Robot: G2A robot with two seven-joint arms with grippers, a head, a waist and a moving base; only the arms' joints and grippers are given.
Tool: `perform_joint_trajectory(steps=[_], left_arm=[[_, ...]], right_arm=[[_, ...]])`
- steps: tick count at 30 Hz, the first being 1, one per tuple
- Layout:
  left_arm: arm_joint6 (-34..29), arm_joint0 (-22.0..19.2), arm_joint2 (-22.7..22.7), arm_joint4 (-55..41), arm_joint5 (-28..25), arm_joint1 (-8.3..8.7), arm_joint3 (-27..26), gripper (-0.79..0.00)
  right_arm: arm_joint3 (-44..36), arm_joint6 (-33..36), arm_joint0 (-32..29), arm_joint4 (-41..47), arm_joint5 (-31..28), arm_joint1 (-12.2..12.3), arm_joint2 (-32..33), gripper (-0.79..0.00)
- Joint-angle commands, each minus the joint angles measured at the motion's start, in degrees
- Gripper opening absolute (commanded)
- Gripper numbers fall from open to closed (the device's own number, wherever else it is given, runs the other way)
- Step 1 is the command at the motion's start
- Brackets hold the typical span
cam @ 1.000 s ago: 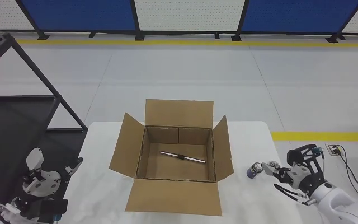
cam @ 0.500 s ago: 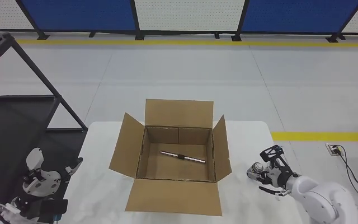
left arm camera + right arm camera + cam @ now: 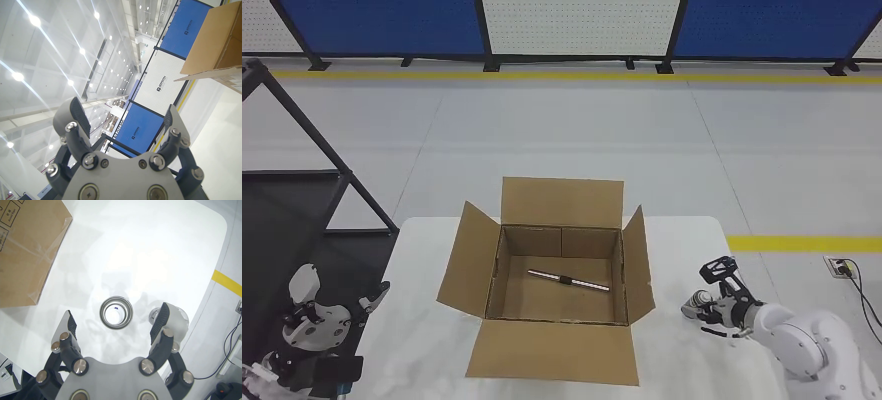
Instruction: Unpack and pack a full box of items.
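An open cardboard box (image 3: 475, 262) stands in the middle of the white table, flaps spread out. On its floor lies a slim silver stick with a dark middle. A small metal can (image 3: 116, 315) stands upright on the table to the right of the box. My right gripper (image 3: 117, 312) hangs open above it, one finger on each side of the can, not touching it. In the top view the right gripper (image 3: 708, 303) partly covers the can. My left gripper (image 3: 122, 115) is open and empty, pointing up at the ceiling, at the table's near left corner (image 3: 337, 292).
A small clear round object (image 3: 182, 318) sits beside the can, partly hidden behind one right finger (image 3: 159, 321). The table's right edge (image 3: 217, 262) runs close by. A black metal rack (image 3: 282, 200) stands left of the table. A box flap (image 3: 208, 43) rises near the left gripper.
My right gripper has moved left toward the box and turned, ending over the metal can with its fingers either side. The left arm and the box have not moved.
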Motion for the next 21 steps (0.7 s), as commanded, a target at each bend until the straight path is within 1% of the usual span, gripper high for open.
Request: perform_joint_trajectory(steps=[1,4,5,6,7,9,10,12,14,15,21], left_arm=[[0.0,0.0,0.0,0.0,0.0,0.0,0.0,0.0],[0.0,0.0,0.0,0.0,0.0,0.0,0.0,0.0],[0.0,0.0,0.0,0.0,0.0,0.0,0.0,0.0],[0.0,0.0,0.0,0.0,0.0,0.0,0.0,0.0],[0.0,0.0,0.0,0.0,0.0,0.0,0.0,0.0],[0.0,0.0,0.0,0.0,0.0,0.0,0.0,0.0],[0.0,0.0,0.0,0.0,0.0,0.0,0.0,0.0],[0.0,0.0,0.0,0.0,0.0,0.0,0.0,0.0],[0.0,0.0,0.0,0.0,0.0,0.0,0.0,0.0],[0.0,0.0,0.0,0.0,0.0,0.0,0.0,0.0],[0.0,0.0,0.0,0.0,0.0,0.0,0.0,0.0]], right_arm=[[0.9,0.1,0.7,0.0,-0.1,0.1,-0.6,0.0],[2.0,0.5,1.7,-0.7,0.6,0.3,-1.1,0.0],[2.2,0.5,1.9,-0.8,1.0,0.3,-1.3,-0.028],[2.4,0.4,2.1,-0.7,1.0,0.3,-1.5,-0.219],[2.7,0.3,2.2,-0.6,1.0,0.4,-1.5,-0.363],[3.1,0.2,2.3,-0.5,1.1,0.5,-1.5,-0.468],[3.1,0.2,2.3,-0.5,1.1,0.6,-1.6,-0.548],[3.2,0.4,2.3,-0.3,1.1,0.7,-1.7,-0.619],[3.2,0.5,2.3,-0.1,1.0,0.8,-1.8,-0.714],[3.2,0.6,2.2,-0.1,1.0,0.9,-1.9,-0.785],[1.6,0.5,1.7,0.7,0.9,1.3,-1.8,-0.785]])
